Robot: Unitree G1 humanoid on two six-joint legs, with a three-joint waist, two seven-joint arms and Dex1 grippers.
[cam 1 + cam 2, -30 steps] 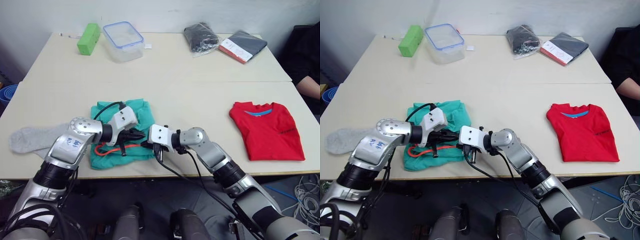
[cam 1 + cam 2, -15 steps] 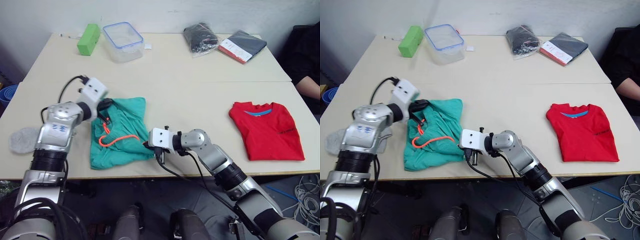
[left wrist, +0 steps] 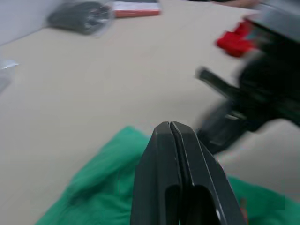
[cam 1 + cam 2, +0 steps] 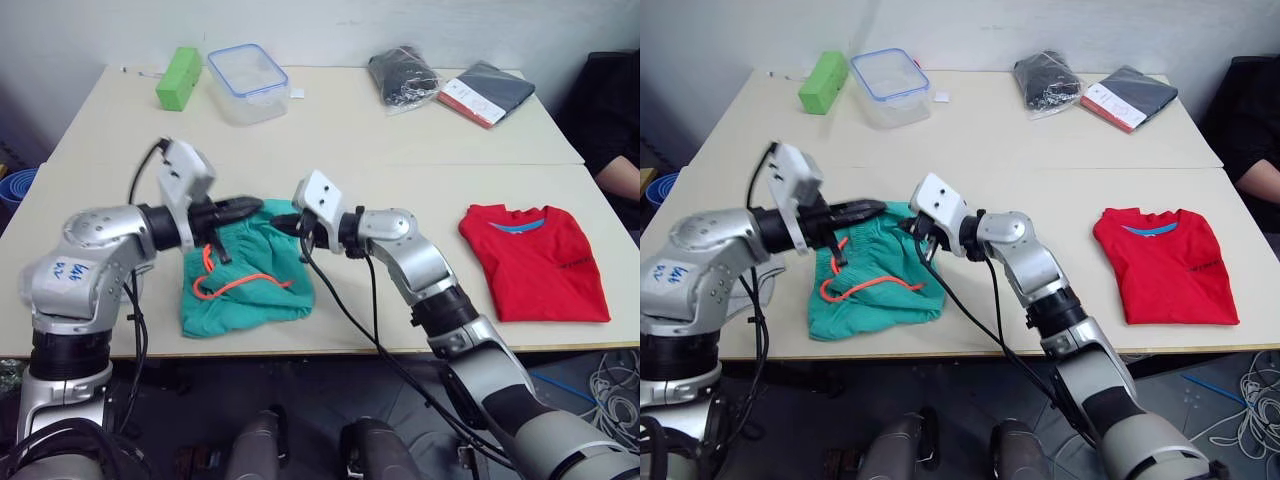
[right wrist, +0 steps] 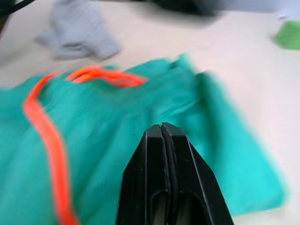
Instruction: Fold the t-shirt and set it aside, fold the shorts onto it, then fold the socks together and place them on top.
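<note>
The teal-green shorts [image 4: 245, 275] lie crumpled near the table's front edge, their orange drawstring [image 4: 232, 285] looped on top. My left gripper [image 4: 255, 205] hovers over the shorts' far edge, shut, with nothing between its fingers. My right gripper [image 4: 281, 222] is just right of it at the shorts' far right corner, also shut and empty. The two gripper tips nearly meet. The red t-shirt [image 4: 532, 260] lies folded at the right. A light-grey sock [image 5: 77, 33] lies beyond the shorts in the right wrist view, mostly hidden behind my left arm in the head views.
At the table's back stand a green block [image 4: 177, 76], a clear lidded container [image 4: 245, 80], a black bagged bundle [image 4: 403, 75] and a dark flat packet [image 4: 487, 92]. A person's arm [image 4: 620, 170] shows at the right edge.
My left gripper swung from the shorts' left side to over their far edge. My right gripper rose from the shorts' near right edge to their far right corner. The shorts lie more bunched.
</note>
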